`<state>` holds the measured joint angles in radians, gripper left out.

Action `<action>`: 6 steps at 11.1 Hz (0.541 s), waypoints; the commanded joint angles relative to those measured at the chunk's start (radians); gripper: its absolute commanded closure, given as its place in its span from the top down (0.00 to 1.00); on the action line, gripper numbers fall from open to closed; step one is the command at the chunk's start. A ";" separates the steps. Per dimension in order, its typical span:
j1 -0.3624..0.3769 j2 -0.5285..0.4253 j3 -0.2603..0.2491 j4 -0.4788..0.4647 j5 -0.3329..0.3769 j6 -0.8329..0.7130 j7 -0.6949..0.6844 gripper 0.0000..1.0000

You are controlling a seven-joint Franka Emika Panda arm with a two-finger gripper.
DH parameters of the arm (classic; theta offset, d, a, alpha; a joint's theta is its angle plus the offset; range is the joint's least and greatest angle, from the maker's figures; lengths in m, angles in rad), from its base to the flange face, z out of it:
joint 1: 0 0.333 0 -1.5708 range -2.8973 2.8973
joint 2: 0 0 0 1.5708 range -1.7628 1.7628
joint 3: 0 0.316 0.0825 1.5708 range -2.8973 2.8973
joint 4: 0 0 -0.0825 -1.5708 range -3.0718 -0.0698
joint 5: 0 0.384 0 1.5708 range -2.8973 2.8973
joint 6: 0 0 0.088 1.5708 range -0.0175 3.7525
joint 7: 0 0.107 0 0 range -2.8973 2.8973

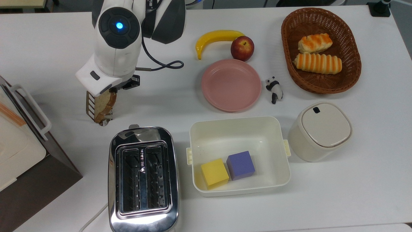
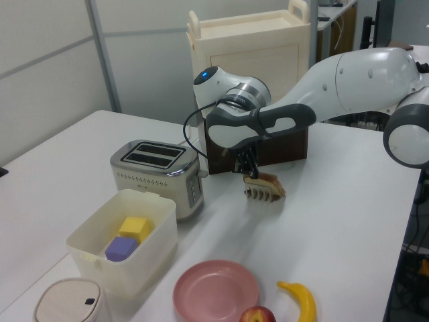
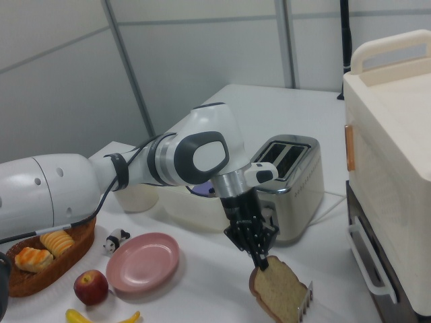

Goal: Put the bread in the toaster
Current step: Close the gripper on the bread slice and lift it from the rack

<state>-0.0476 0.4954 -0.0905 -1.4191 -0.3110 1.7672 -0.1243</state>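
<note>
Bin [image 1: 273, 129] — yellow cube [image 1: 214, 173], purple cube [image 1: 240, 165], basket [image 1: 288, 48] — two rolls [image 1: 317, 62]

even, bright overhead light on the white table [image 1: 322, 193]. soft, faint shadows under things. the chrome toaster [image 1: 143, 180] shows glare at its 6 o'clock edge in the top view. no strong blur; edges look straight.
</note>
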 commanded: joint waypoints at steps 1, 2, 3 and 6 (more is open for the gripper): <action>0.011 -0.029 -0.011 -0.007 -0.022 -0.002 -0.015 0.05; 0.011 -0.037 -0.011 -0.007 -0.052 -0.002 -0.017 0.05; 0.009 -0.044 -0.011 -0.006 -0.092 -0.003 -0.024 0.05; 0.003 -0.066 -0.017 0.015 -0.108 -0.003 -0.028 0.05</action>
<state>-0.0498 0.4722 -0.0936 -1.3971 -0.4046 1.7671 -0.1291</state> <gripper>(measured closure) 0.925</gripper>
